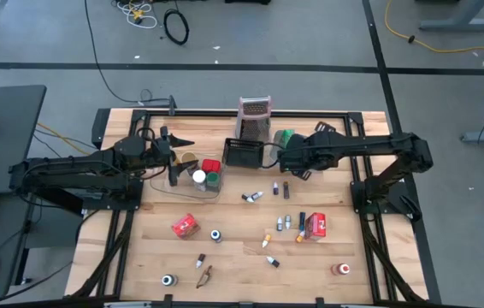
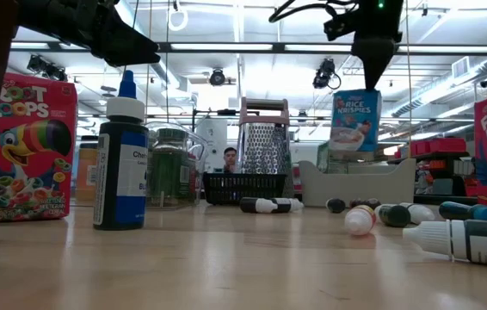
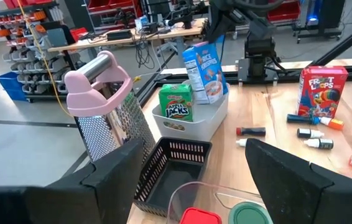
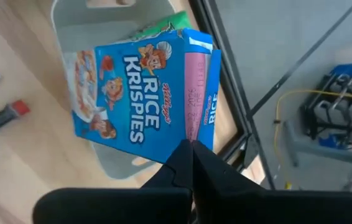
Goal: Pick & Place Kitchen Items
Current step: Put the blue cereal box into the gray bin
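Several kitchen items are binned; many still litter the tabletop point(image 1: 233, 265).
We see our right gripper point(image 4: 191, 155) pinched shut on a blue Rice Krispies box point(image 4: 140, 93), held upright above the grey tray point(image 3: 216, 112), long axis vertical. Our left gripper point(image 3: 188, 171) hangs open, empty, over the clear tub point(image 1: 192, 181).

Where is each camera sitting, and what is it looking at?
High: above the table, looking down; both arms show.
Low: at tabletop height, looking across at bottles; arms hang above.
Left wrist: on left arm, facing box grater; left gripper open.
Right wrist: above Rice Krispies box; right gripper shut.
Both wrist views share that box.
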You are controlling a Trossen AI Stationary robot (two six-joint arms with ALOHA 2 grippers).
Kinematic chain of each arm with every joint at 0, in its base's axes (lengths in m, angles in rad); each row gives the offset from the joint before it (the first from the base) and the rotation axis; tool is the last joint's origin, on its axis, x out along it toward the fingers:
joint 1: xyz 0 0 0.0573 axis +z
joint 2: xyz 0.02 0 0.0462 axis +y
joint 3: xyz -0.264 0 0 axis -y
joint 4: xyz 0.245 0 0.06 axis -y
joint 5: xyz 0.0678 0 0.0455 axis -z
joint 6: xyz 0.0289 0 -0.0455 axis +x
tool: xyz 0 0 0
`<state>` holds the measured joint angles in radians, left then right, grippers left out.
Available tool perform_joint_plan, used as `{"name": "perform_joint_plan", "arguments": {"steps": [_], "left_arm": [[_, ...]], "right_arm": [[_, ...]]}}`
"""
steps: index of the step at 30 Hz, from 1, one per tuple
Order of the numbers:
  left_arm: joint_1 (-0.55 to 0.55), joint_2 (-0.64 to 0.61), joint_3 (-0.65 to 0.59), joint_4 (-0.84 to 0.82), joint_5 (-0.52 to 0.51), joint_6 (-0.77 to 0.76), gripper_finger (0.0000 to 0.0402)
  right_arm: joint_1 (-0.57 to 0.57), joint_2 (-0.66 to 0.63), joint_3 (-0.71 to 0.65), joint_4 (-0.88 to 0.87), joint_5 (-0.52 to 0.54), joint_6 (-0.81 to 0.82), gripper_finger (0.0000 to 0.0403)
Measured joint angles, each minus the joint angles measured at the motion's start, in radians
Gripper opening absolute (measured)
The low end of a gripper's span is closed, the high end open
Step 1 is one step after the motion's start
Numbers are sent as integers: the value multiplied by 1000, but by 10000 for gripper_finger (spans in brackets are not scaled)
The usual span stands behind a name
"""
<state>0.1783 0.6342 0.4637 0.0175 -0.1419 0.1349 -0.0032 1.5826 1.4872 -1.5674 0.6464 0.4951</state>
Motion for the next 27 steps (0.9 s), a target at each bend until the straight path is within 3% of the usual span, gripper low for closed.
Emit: {"name": "perform_joint_plan", "arguments": {"steps": [13, 18, 27], "left_arm": [[0, 0, 0, 0, 0, 0, 291], [0, 0, 0, 0, 0, -1, 291], [0, 0, 0, 0, 1, -12, 291]], "right_arm": [[0, 3, -19, 45, -27, -75, 0], [0, 3, -43, 145, 58, -126, 0], [0, 4, -209, 331, 156, -268, 0]]}}
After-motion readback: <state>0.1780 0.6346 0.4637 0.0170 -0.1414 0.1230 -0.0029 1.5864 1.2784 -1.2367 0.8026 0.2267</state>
